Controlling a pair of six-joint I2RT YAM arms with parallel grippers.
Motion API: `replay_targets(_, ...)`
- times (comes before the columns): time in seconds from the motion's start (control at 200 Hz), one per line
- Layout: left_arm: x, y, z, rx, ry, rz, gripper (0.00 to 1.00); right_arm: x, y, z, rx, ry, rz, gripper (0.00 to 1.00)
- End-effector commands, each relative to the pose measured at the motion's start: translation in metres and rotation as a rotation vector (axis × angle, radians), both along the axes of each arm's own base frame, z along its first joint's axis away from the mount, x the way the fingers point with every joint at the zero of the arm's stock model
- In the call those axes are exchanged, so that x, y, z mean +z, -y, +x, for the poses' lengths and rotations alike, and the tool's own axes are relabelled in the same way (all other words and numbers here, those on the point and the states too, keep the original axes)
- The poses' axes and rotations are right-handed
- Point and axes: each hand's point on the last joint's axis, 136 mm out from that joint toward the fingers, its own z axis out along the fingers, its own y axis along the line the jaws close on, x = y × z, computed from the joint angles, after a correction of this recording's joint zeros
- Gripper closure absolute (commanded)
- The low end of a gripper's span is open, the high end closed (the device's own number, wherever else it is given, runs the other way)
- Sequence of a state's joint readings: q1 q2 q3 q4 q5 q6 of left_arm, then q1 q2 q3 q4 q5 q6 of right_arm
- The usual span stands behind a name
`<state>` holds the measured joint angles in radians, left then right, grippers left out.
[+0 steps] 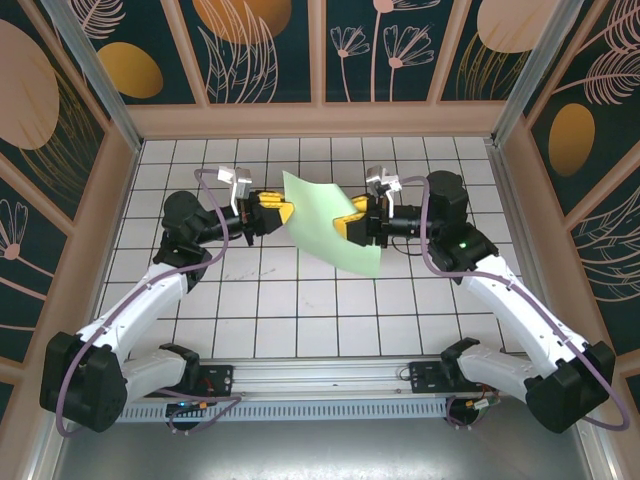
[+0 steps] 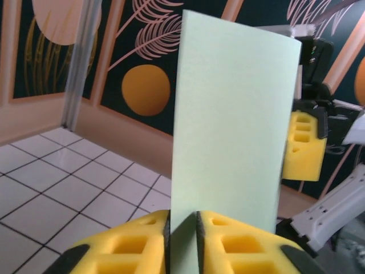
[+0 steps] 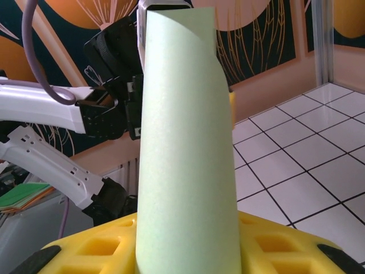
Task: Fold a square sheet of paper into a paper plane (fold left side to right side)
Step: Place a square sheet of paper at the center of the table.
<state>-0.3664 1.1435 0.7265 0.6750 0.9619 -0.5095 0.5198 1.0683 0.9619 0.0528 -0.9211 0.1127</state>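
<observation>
the left gripper (image 1: pixel 277 213) and the right gripper (image 1: pixel 352 226) each pinch an opposite edge of the square sheet of paper (image 1: pixel 322 218), holding it above the tiled counter (image 1: pixel 300 320).

This is looking like a robotics lab test cell, not a home or shop. The left arm (image 1: pixel 140 310) and right arm (image 1: pixel 515 305) are sitting bolted to a metal rail (image 1: pixel 320 372) at the near edge of a white, grid-tiled bench (image 1: pixel 300 310). Aluminium posts (image 1: pixel 90 70) are framing printed wall panels (image 1: pixel 255 50) around it. A purple cable (image 3: pixel 28 8) is looping off the joints. Yellow moulded fingers are tipping the left end effector (image 1: pixel 286 213) and right end effector (image 1: pixel 347 226). Outside the cell, what may be stacked paper (image 3: pixel 23 194) is lying, too blurred to confirm.
</observation>
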Motion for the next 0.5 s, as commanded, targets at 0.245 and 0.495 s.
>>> replay_targets(0.245, -0.024, 0.000, 0.017, 0.079, -0.089, 0.034, 1.00, -0.027, 0.019, 0.045, -0.272, -0.062, -0.072, 0.51)
replay_targets(0.495, -0.106, 0.000, 0.061, 0.212, -0.411, 0.129, 1.00, -0.088, 0.071, 0.101, -0.667, -0.197, -0.280, 0.19)
